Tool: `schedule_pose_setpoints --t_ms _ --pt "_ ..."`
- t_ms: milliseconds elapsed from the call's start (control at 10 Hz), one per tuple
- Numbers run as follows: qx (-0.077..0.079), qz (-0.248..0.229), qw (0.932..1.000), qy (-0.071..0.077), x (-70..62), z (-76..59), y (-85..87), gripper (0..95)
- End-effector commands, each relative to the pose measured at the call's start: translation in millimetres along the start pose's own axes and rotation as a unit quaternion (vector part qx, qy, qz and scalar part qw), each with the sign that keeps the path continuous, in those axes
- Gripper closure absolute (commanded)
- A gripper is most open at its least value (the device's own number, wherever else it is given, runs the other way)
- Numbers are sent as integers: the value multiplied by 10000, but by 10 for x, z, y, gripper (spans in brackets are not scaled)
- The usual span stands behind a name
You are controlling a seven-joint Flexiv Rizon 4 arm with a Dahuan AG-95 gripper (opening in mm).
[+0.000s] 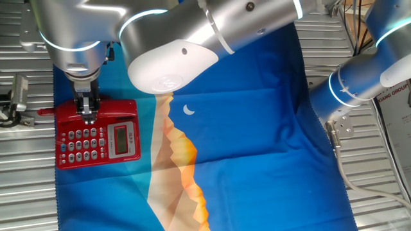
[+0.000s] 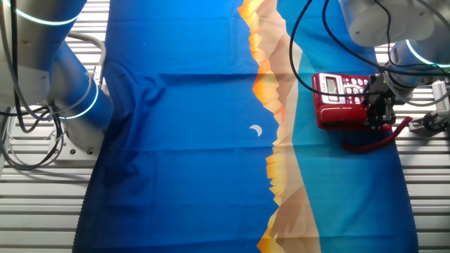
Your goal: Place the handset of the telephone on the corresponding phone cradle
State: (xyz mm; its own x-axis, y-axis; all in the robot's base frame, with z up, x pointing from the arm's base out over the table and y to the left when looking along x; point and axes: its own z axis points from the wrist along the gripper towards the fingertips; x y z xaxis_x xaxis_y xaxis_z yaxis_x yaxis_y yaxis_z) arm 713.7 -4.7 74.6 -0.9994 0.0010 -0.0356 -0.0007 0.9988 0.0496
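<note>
Glossy red plastic telephone (image 1: 96, 133) lies on matt printed cloth (image 1: 257, 128) over ribbed metal table (image 1: 26, 192).

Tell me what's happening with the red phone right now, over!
Gripper down at the handset, which lies along the top of the phone. Jaw state unclear. Cord trails loose on the cloth. Nothing in the way.

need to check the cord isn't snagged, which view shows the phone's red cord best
The other fixed view: there the cord shows as a loop on the cloth below the telephone, curving up right of the gripper. In the first fixed view only a short red stub pokes out left of the base.
</note>
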Motion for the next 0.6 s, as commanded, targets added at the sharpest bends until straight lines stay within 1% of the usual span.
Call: schedule_pose_setpoints --t_ms 100,600 --pt "-2 -1 10000 2 0 3 -3 950" --pt "-8 -5 10000 -10 -10 22 -8 950"
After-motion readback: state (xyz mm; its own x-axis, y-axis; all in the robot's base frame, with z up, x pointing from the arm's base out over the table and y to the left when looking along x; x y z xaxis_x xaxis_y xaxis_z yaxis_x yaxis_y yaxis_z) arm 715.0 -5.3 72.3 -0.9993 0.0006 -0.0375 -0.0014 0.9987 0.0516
